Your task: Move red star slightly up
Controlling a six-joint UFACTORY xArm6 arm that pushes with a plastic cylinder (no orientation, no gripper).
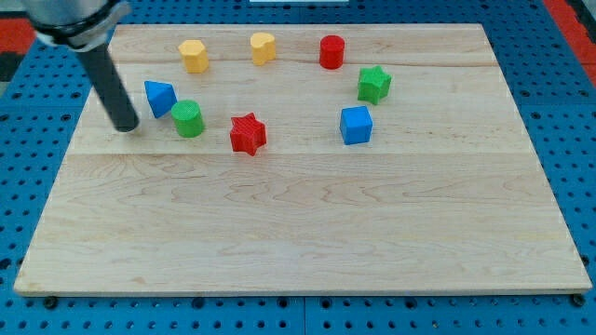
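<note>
Tip [128,127] down on the wooden board [298,233] at far left, just left of the blue triangular block [159,98]; plain rod, no jaws to open or close.

Red star [248,133] near board centre, right of the green cylinder [188,119], well apart from tip. Farther back: yellow hexagon [194,56], yellow block [264,47], red cylinder [331,52]. At right: green star [374,84], blue cube [356,125]. Pale planked wood on blue perforated table [568,112]. No readable writing or labels.
</note>
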